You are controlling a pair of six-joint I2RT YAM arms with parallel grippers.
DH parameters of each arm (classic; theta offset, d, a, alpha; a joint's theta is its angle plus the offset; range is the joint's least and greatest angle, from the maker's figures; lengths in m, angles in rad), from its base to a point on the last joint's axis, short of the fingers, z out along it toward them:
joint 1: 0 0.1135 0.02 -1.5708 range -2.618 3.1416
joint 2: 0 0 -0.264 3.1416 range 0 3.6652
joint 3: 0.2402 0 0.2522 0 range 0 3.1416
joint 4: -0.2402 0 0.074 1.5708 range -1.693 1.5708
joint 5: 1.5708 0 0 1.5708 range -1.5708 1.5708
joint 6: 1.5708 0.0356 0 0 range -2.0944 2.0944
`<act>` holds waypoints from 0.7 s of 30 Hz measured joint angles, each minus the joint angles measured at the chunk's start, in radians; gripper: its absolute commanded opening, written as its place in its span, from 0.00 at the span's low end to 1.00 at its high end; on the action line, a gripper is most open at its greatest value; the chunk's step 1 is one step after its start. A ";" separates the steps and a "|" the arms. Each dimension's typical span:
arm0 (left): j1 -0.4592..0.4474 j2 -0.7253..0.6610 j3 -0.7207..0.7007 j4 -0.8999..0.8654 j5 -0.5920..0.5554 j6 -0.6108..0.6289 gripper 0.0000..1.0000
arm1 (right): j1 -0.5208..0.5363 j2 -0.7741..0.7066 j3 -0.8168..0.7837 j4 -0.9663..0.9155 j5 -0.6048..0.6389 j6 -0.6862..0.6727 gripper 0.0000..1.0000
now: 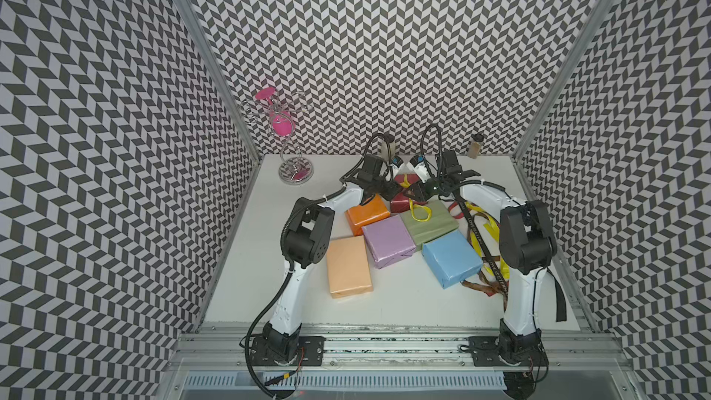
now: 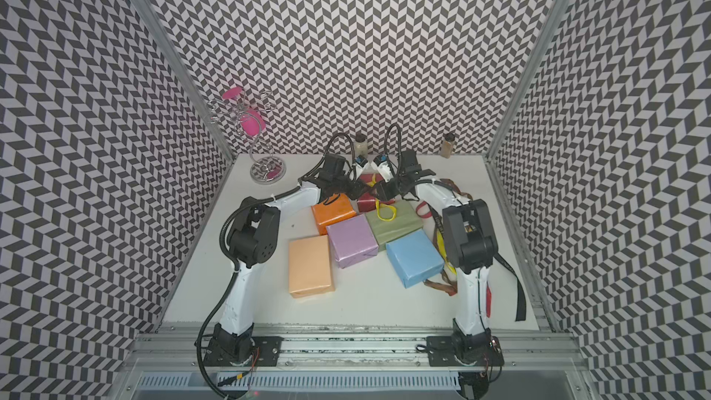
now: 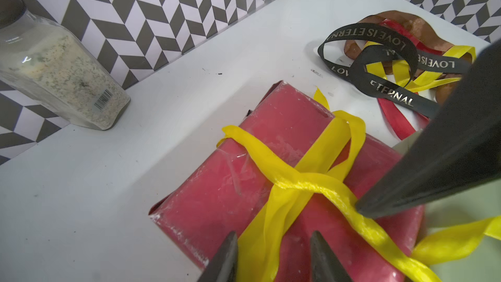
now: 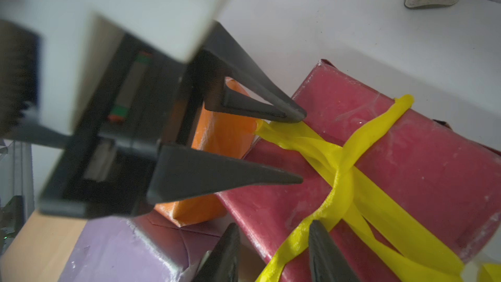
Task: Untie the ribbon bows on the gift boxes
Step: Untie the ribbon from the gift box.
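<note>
The dark red gift box (image 3: pixel 244 174) stands at the back centre of the table, tied with a yellow ribbon (image 3: pixel 306 180) crossed in a knot on top. My left gripper (image 3: pixel 273 238) is open, its fingers astride one yellow band at the box's edge. My right gripper (image 4: pixel 273 225) is also open, with a yellow strand lying between its fingers, close to one fingertip (image 4: pixel 315 226). In a top view both grippers (image 1: pixel 392 188) (image 1: pixel 414 190) meet over this box. A yellow loop (image 1: pixel 419 214) trails onto the sage green box (image 1: pixel 436 227). The orange (image 1: pixel 367 214), lilac (image 1: pixel 388 241), light blue (image 1: pixel 451 259) and peach (image 1: pixel 348 268) boxes carry no ribbon.
Loose ribbons lie piled to the right: black with lettering (image 3: pixel 379 88), red (image 3: pixel 393 118), brown (image 3: pixel 423 28), yellow (image 3: pixel 401 71). Spice jars stand at the back wall (image 3: pixel 59 77) (image 1: pixel 476 146). A wire stand with pink pieces (image 1: pixel 286 140) is at the back left.
</note>
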 measured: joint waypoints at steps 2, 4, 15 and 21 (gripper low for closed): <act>0.001 0.000 0.000 0.000 0.000 -0.002 0.45 | 0.000 0.000 0.000 -0.002 0.011 0.002 0.41; 0.002 0.000 0.000 0.000 0.000 -0.002 0.45 | 0.000 0.000 0.000 0.002 0.020 0.006 0.41; 0.003 0.000 -0.002 0.003 0.004 -0.002 0.44 | 0.000 -0.003 -0.045 0.061 0.135 0.025 0.39; 0.003 0.000 -0.003 0.004 0.006 -0.002 0.45 | 0.001 -0.003 -0.045 0.064 0.148 0.033 0.11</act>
